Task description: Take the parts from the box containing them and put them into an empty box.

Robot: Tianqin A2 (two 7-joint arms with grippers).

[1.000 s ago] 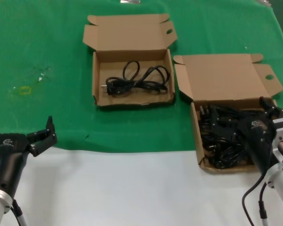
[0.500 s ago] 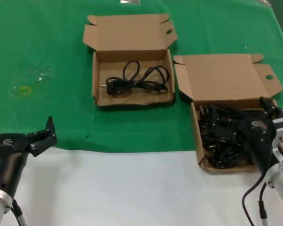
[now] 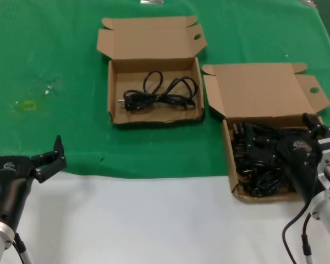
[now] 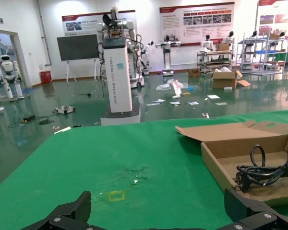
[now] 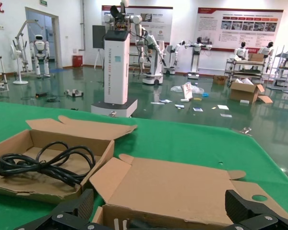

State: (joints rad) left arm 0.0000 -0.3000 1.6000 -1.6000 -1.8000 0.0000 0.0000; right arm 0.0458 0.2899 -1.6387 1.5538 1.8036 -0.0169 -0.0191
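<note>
The box containing the parts [image 3: 229, 159] lies at the near right, lid [image 3: 258, 91] folded back, filled with a tangle of black cables [image 3: 258, 168]. My right gripper [image 3: 283, 136] hangs open just over that pile, nothing between its fingers; in the right wrist view the right gripper [image 5: 161, 213] faces the lid [image 5: 173, 187], with plug prongs [image 5: 116, 224] just below. The second box [image 3: 111, 93], farther back and to the left, holds one coiled cable [image 3: 159, 93], also seen as a cable [image 5: 48, 163]. My left gripper [image 3: 25, 147] waits open at the near left, well clear of both boxes.
Green cloth [image 3: 55, 55] covers the far part of the table, white surface [image 3: 154, 220] the near part. A small yellow mark [image 3: 28, 104] sits on the cloth at the left. The two boxes stand close together, corners almost touching.
</note>
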